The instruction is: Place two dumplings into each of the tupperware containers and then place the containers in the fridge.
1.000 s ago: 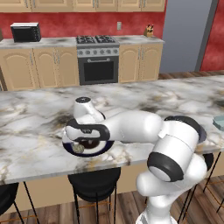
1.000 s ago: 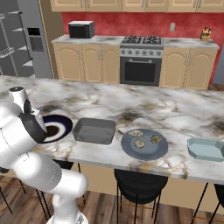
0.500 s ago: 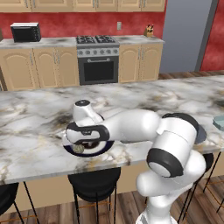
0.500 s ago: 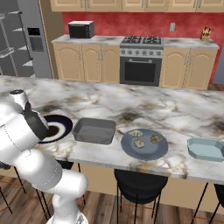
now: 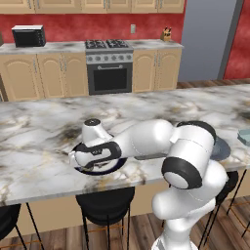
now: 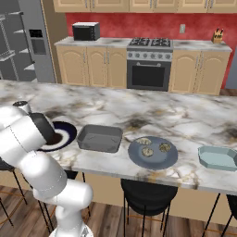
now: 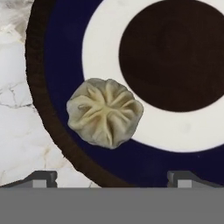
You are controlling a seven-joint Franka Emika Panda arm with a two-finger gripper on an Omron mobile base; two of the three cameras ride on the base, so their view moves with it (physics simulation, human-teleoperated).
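Observation:
One tan pleated dumpling [image 7: 105, 112] lies on the blue band of the round dark-blue-and-white plate [image 7: 65, 65], near its left rim. My gripper [image 7: 112, 178] hangs straight above it, open, one fingertip on each side and nothing between them. The hand hovers over the same plate [image 5: 111, 167] at the island's front edge. To the right stand the dark grey tupperware container [image 6: 99, 138], empty, and the pale bluish container [image 6: 218, 157]. Between them a grey-blue plate [image 6: 172, 159] carries three dumplings [image 6: 150, 151]. The fridge [image 6: 23, 41] stands at the far left with its shelves showing.
The marble island [image 6: 139, 111] runs across the view, with black stools [image 6: 146, 196] tucked under its front edge. A steel oven [image 6: 148, 69] and a microwave [image 6: 85, 31] line the back wall. My own elbow covers the left part of the dark plate [image 6: 62, 134].
The hand has sunk slightly toward the dark plate. Its jaws stay open, and the containers and dumplings have not moved.

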